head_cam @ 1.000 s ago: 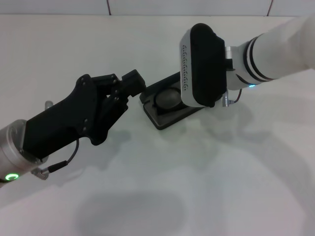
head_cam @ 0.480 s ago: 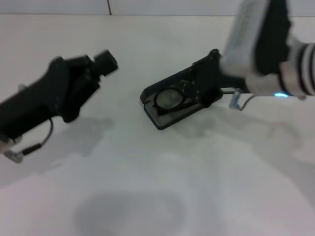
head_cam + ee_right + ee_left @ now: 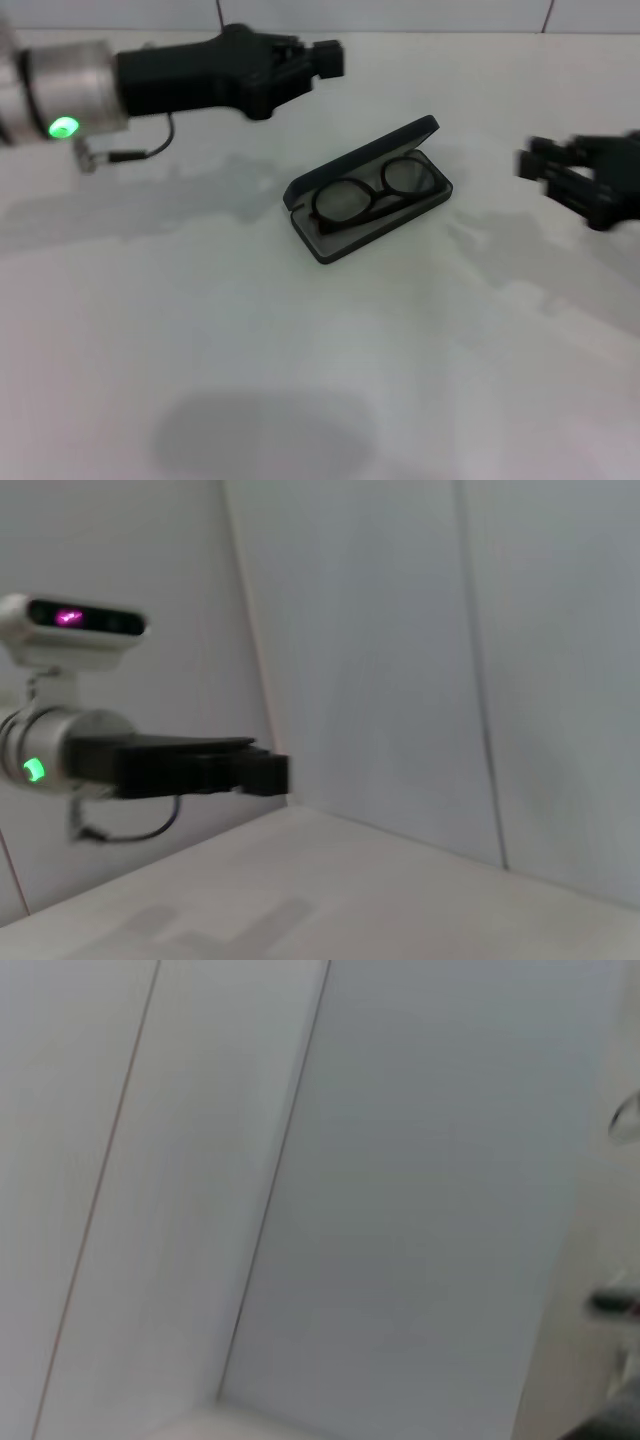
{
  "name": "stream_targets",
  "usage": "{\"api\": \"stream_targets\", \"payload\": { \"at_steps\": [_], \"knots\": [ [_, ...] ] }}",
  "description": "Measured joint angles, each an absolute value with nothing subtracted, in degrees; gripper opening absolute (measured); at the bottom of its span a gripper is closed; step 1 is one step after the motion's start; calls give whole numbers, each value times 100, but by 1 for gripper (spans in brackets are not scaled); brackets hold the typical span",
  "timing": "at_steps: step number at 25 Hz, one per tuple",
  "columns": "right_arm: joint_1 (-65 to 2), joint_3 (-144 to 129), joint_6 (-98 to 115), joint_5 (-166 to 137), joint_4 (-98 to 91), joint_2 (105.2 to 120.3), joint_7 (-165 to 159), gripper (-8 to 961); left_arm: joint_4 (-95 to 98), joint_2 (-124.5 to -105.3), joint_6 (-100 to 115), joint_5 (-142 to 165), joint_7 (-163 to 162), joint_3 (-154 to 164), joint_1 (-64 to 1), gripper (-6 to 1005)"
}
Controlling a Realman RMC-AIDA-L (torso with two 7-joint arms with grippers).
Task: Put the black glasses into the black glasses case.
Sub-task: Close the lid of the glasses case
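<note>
Lighting's soft and even, kinda dim-greyish. Faint smeary shadows sit on the white table [image 3: 300,400], with a darker blob near the front. The right gripper [image 3: 585,180] is motion-blurred, and both wrist views look soft. No glare anywhere.

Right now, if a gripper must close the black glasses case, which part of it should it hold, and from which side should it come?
Probably the raised lid of the black glasses case, along its free far edge, approached from above and behind. The lid stands open along the far long side, so pushing it toward the near side folds it over the black glasses lying inside. Both grippers, left and right, are away from it.
</note>
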State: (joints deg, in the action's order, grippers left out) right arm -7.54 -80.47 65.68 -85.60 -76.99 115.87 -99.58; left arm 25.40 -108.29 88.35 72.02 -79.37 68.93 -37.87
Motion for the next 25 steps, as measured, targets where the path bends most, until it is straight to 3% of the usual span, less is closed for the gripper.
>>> {"api": "stream_targets", "payload": {
  "at_steps": [4,9,15,25],
  "knots": [
    [-648,-6794,7791,-8554,-6851,11579,-9572,167,2616,-10930,7959,8224,-8555,6904,-4331,47],
    [-831,-5928,8456,-8544,-5977,11576,-9118,167,2684,-11264,7063,9156,-8870,6888,-4651,69],
    [-1044,-5682,8739,-8523,-5514,11578,-8825,166,2710,-11575,6312,9715,-9020,6887,-4750,192],
    [-1338,-5725,8734,-8577,-5166,11575,-8697,165,2662,-11671,5915,10102,-9098,6887,-4793,186]
  ]
}}
